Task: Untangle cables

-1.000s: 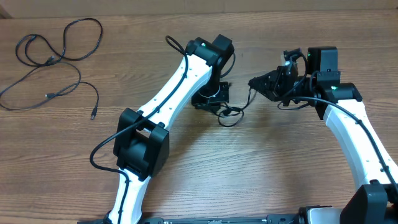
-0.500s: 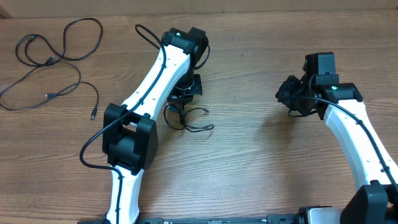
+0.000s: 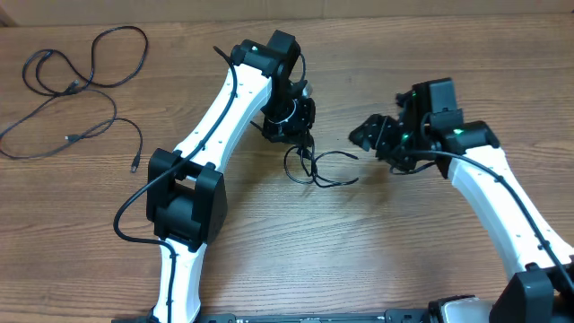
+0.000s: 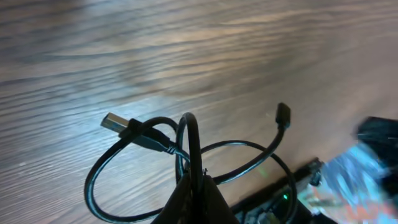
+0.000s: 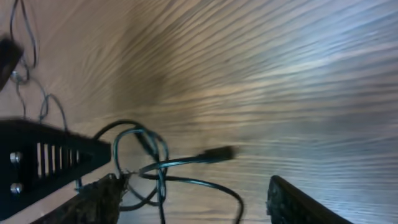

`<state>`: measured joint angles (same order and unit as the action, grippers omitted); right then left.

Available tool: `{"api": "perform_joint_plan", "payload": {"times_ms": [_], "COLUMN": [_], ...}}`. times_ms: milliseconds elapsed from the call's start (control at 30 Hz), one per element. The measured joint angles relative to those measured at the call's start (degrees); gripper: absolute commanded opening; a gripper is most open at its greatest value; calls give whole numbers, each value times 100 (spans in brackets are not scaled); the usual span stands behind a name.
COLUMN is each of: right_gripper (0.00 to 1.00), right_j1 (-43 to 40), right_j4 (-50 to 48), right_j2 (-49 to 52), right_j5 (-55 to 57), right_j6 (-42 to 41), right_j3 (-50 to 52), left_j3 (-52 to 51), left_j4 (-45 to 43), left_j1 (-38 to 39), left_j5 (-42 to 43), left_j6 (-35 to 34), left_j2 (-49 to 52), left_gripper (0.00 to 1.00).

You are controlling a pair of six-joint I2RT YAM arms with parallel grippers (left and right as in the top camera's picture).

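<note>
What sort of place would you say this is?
Probably a robotics lab workbench: a brown wood-grain table, two white-and-black robot arms, and thin black plug-ended cables.

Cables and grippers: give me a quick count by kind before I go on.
Tangled cable bundle: 1
Loose cables, one spread lying apart from the arms: 1
Grippers: 2 (left gripper shut on the bundle, right gripper open)
Total: 4
</note>
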<state>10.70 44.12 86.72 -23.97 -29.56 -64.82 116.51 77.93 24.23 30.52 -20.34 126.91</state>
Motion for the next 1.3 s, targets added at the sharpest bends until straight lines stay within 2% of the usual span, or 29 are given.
{"api": "perform_joint_plan", "payload": {"times_ms": [100, 233, 333, 500, 633, 767, 833, 900, 1033, 1200, 1267, 1300], "right_gripper": [91, 89, 86, 85, 79, 72, 66, 51, 31, 20, 8, 6], "right_j1": [369, 662, 708, 734, 734, 734, 734, 734, 734, 734, 734, 734], "right_j4": [42, 256, 468, 861, 863, 833, 752, 682, 695, 916, 1102, 1217], "right_j2": [2, 2, 2, 2, 2, 2, 2, 2, 2, 2, 2, 2], "right_j5": [-59, -9, 46, 85, 90, 98, 101, 105, 125, 409, 494, 501], "right_j6": [149, 323, 872, 1617, 1926, 1709, 1554, 1436, 1335, 1305, 1327, 1303], "right_j3": [0, 7, 13, 48, 55, 59, 66, 66, 68, 68, 70, 72], "left_j3": [0, 0, 0, 0, 0, 0, 0, 0, 0, -2, 0, 0], "left_j4": [-2, -11, -17, -70, -116, -138, -151, -151, -155, -160, -164, -175], "left_j1": [0, -68, -114, -146, -146, -146, -146, -146, -146, -151, -186, -214], "left_j5": [151, 238, 251, 326, 789, 1086, 1314, 1528, 1652, 1659, 1615, 1591], "left_j6": [20, 13, -28, -229, -348, -352, -354, -354, -354, -354, -356, -369], "left_j2": [0, 0, 0, 0, 0, 0, 0, 0, 0, 0, 0, 0], "left_gripper": [4, 4, 4, 4, 4, 4, 4, 4, 4, 4, 4, 4]}}
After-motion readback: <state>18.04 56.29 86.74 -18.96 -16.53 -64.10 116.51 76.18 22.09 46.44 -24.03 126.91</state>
